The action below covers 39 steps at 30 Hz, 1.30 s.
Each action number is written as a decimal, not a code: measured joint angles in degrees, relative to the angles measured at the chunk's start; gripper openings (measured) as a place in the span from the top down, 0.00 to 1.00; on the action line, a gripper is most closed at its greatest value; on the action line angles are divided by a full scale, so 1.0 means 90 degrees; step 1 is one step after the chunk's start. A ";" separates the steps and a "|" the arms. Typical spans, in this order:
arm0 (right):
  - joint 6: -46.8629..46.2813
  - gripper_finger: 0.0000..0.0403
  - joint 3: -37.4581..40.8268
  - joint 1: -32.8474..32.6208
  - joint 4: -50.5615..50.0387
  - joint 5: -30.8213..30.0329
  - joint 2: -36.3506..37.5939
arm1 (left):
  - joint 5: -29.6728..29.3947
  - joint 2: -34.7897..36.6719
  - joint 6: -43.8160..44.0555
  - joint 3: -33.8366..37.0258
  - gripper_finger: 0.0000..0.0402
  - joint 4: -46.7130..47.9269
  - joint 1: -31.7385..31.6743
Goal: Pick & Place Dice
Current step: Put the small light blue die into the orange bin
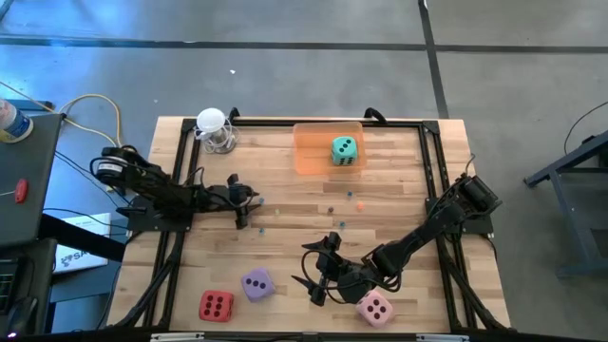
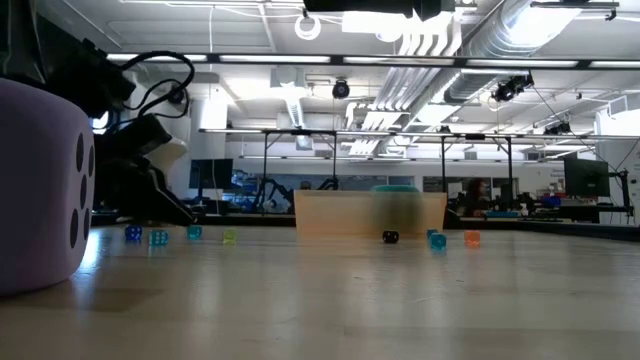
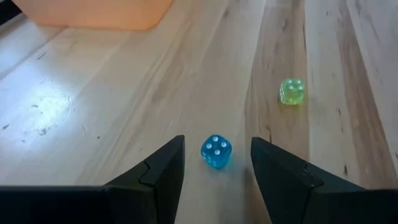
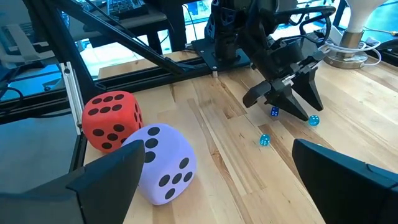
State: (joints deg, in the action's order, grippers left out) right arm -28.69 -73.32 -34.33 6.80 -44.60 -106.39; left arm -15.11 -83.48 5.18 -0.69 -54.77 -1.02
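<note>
Four dice on table: teal die (image 1: pixel 344 150) inside orange tray (image 1: pixel 309 152); purple die (image 1: pixel 256 284), red die (image 1: pixel 216 306), pink die (image 1: pixel 373 307) well away from tray. Right gripper (image 1: pixel 312 271) spread wide between purple and pink; left gripper (image 3: pixel 216 163) part-open around small blue bead-die (image 3: pixel 216 151), apparently not touching it.

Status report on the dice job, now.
Left end effector open, low over a tiny blue die. Right end effector open, empty, beside pink die. Teal die in orange bin. Nothing blocking.
</note>
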 joint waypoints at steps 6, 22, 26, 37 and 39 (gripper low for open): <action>0.0000 0.01 0.0000 0.0000 -0.0014 0.0000 0.0000 | -0.0025 -0.0502 -0.0068 -0.0078 0.56 -0.0315 0.0000; -0.0022 0.01 0.0000 -0.0001 -0.0021 0.0002 -0.0002 | -0.0232 -0.1438 0.0478 -0.0100 0.56 -0.1112 -0.0377; -0.0022 0.01 0.0000 0.0000 -0.0022 0.0002 0.0000 | 0.0253 -0.1523 0.0528 -0.0097 0.56 -0.1079 -0.0604; -0.0018 0.01 0.0000 0.0000 -0.0023 0.0002 0.0000 | 0.0312 -0.1528 0.0497 -0.0095 0.66 -0.1049 -0.0668; -0.0017 0.01 0.0000 -0.0002 -0.0023 0.0002 0.0000 | 0.0305 -0.1530 0.0495 -0.0095 0.70 -0.1049 -0.0668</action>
State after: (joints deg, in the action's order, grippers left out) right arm -28.84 -73.32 -34.34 6.59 -44.58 -106.39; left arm -12.36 -97.25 9.63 -1.54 -64.20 -7.03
